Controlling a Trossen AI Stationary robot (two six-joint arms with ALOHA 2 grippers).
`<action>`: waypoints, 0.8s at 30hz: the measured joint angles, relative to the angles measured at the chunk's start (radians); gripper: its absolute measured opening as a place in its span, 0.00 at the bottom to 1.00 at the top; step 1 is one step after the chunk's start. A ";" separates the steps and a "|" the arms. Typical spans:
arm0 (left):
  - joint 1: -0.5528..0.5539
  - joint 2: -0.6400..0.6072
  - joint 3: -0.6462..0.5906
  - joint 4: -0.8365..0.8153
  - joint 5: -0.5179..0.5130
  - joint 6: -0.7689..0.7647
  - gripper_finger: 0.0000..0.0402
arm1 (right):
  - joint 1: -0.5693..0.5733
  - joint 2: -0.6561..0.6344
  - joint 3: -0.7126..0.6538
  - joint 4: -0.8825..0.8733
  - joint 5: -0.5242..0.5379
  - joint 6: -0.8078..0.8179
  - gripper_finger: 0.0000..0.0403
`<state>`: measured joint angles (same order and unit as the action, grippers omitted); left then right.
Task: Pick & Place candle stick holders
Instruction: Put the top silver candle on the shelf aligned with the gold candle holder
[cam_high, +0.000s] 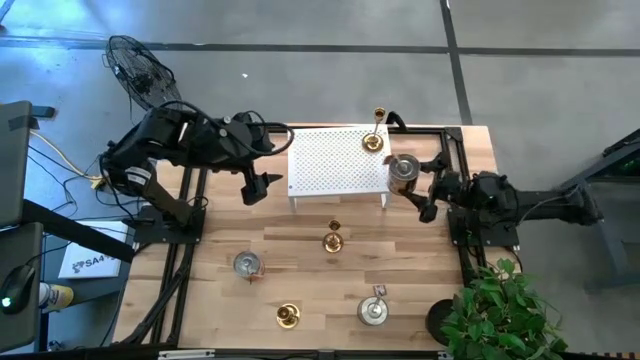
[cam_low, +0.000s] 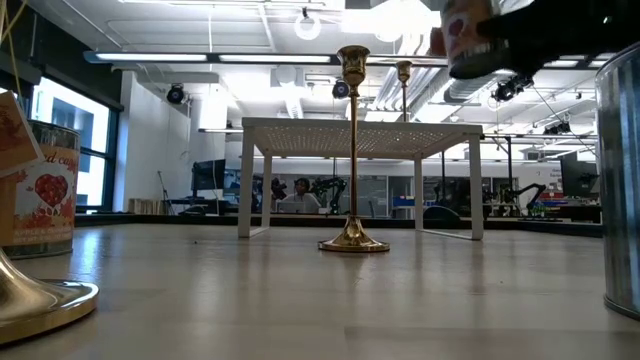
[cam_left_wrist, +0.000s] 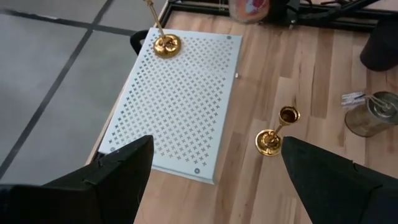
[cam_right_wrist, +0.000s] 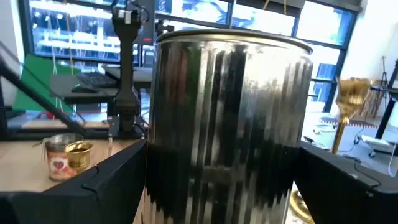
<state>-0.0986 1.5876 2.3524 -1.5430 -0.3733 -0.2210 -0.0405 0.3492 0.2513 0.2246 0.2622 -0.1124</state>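
Observation:
My right gripper (cam_high: 427, 192) is shut on a squat silvery cup-like holder (cam_right_wrist: 227, 112), in the air over the right end of the white perforated rack (cam_high: 338, 162). One slim gold candlestick (cam_high: 373, 140) stands on its round base at the rack's far right corner. Another gold candlestick (cam_high: 333, 240) stands on the table in front of the rack, and a third (cam_high: 288, 316) near the front edge. Two silvery holders (cam_high: 247, 264) (cam_high: 372, 310) stand on the table. My left gripper (cam_high: 258, 190) hangs open above the table, left of the rack, with nothing between its fingers. My right gripper has the holder's ribbed wall (cam_right_wrist: 163, 180) between its two fingers (cam_right_wrist: 106, 180), one on each side, low on the body. The fingers come about level from the table's right side. The holder (cam_low: 468, 38) stays upright, lifted clear above the rack top.
A potted plant (cam_high: 495, 312) crowds the table's near right corner. A fan (cam_high: 140, 70) and cables lie on the floor beyond the far left. Bare wood shows between the standing pieces in the table's middle.

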 joint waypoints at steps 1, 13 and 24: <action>0.000 -0.001 0.000 0.004 -0.001 0.004 0.86 | -0.019 0.007 -0.020 0.027 -0.018 0.015 0.85; 0.000 -0.001 0.000 0.020 -0.003 0.007 0.86 | -0.179 0.150 -0.162 0.352 -0.155 0.063 0.85; 0.000 -0.001 0.000 0.014 0.000 0.009 0.86 | -0.296 0.346 -0.168 0.534 -0.240 0.113 0.85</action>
<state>-0.0986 1.5864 2.3524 -1.5292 -0.3729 -0.2120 -0.3361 0.6948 0.0834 0.7586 0.0226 0.0002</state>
